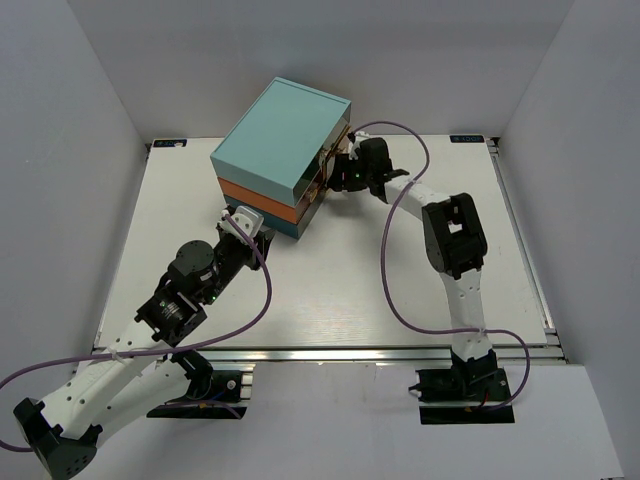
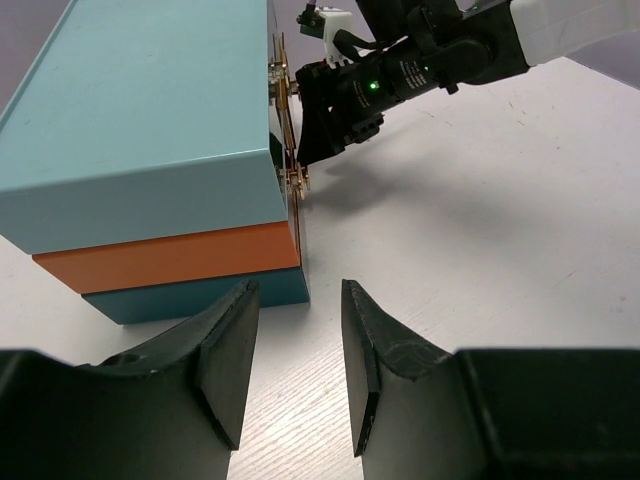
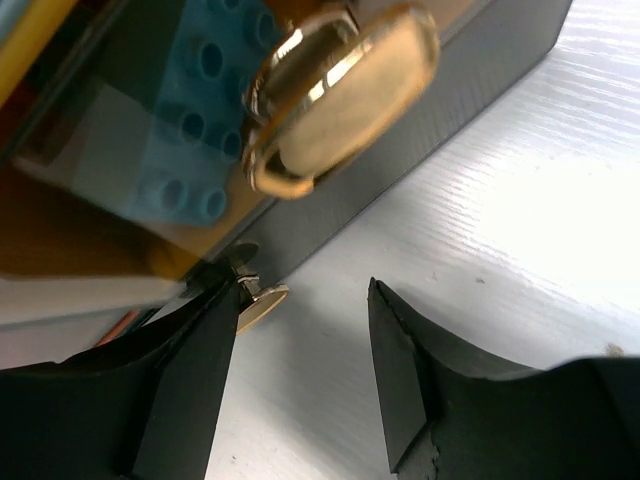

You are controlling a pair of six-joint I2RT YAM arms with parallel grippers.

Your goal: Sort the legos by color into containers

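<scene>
The chest (image 1: pixel 280 135) has a light-teal top layer, then an orange and a blue layer, and stands at the back middle of the table. It also shows in the left wrist view (image 2: pixel 140 130). My right gripper (image 1: pixel 333 172) is open at the chest's front face. In the right wrist view it (image 3: pixel 305 300) stands just below a gold drawer knob (image 3: pixel 340 95). A smaller gold knob (image 3: pixel 262 300) lies against its left finger, not between the jaws. A teal lego (image 3: pixel 195 120) shows through the drawer front. My left gripper (image 2: pixel 297 300) is open and empty by the chest's near corner (image 1: pixel 252 222).
The white table (image 1: pixel 330 290) has a metal rail along its near edge (image 1: pixel 330 352). White walls enclose the back and both sides. Purple cables loop from both arms over the table (image 1: pixel 390 280). No loose bricks show on the table.
</scene>
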